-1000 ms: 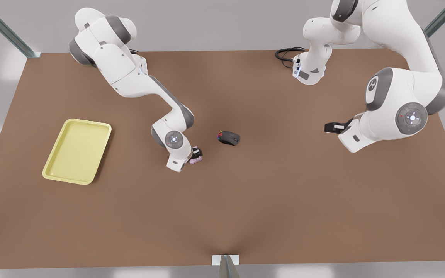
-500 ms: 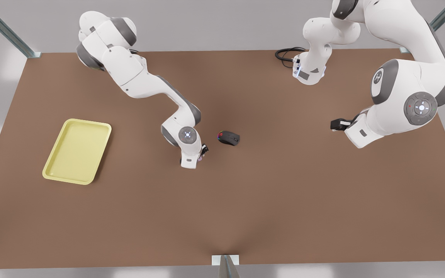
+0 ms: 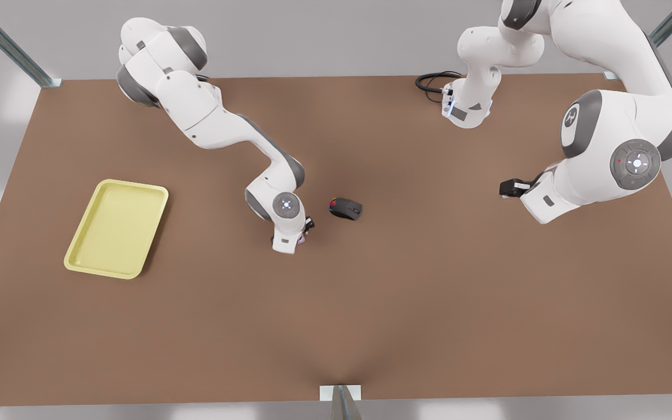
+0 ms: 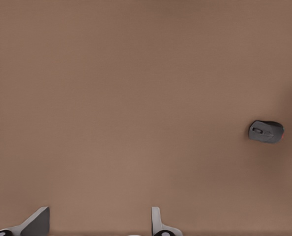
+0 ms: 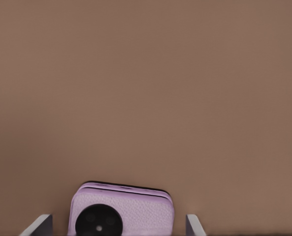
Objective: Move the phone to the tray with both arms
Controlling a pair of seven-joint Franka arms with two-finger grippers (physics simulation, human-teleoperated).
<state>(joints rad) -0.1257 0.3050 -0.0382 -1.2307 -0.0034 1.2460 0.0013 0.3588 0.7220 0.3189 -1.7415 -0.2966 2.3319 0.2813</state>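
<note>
The pale pink phone [image 5: 123,211] lies flat on the brown table, its dark round lens facing up. My right gripper [image 3: 307,228] hangs over it on the arm at the front view's left. It is open, with a fingertip [image 5: 42,223] standing clear on each side of the phone. In the front view just a pink sliver of the phone [image 3: 301,238] shows under that wrist. My left gripper [image 3: 508,188], on the arm at the front view's right, waits open and holds nothing [image 4: 99,223]. The yellow tray [image 3: 132,185] sits far to the front view's left.
A black computer mouse [image 3: 345,208] with coloured lights lies just to the front view's right of the phone, and it also appears far off as the mouse [image 4: 266,132] in the left wrist view. A black cable [image 3: 432,81] coils at the table's back edge.
The right arm's wrist swung toward the front view's right until it covered most of the phone, then nearly stopped. The left arm drew back slightly toward the front view's right.
</note>
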